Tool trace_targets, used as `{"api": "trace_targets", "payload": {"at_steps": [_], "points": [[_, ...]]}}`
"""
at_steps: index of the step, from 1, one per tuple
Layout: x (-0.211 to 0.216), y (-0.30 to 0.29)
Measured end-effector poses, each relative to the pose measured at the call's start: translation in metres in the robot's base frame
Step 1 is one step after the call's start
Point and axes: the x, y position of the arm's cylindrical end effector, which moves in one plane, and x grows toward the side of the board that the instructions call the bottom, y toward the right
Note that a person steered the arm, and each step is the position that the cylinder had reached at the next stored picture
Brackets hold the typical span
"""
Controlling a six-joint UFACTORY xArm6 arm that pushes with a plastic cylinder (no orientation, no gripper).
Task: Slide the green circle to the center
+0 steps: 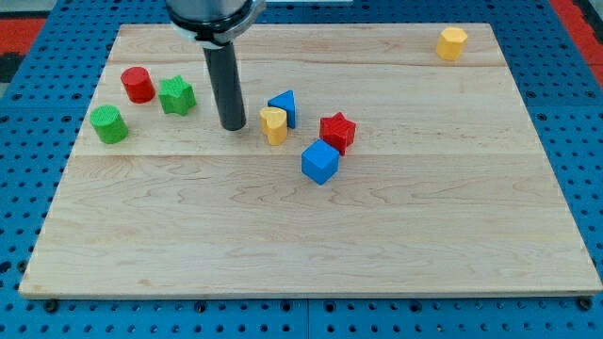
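The green circle [108, 124] sits near the board's left edge. A red circle [138, 85] lies above and right of it, and a green star [176, 96] lies right of the red circle. My tip [234, 125] rests on the board, well to the right of the green circle and just left of the yellow heart-shaped block [273, 124]. It touches no block.
A blue triangle-like block [284, 107], a red star [337, 131] and a blue cube [319, 162] cluster near the middle of the wooden board [311, 245]. A yellow hexagon block [452, 43] sits at the top right.
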Motion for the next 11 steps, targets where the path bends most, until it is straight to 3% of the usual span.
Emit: {"api": "trace_targets", "payload": {"at_steps": [2,3,4,5,6,7,9,10,11], "points": [[0.020,0.058],[0.041,0.033],[0.084,-0.039],[0.089,-0.134],[0.058,-0.217],[0.022,-0.224],[0.012,-0.123],[0.017,-0.120],[-0.011,-0.148]]}}
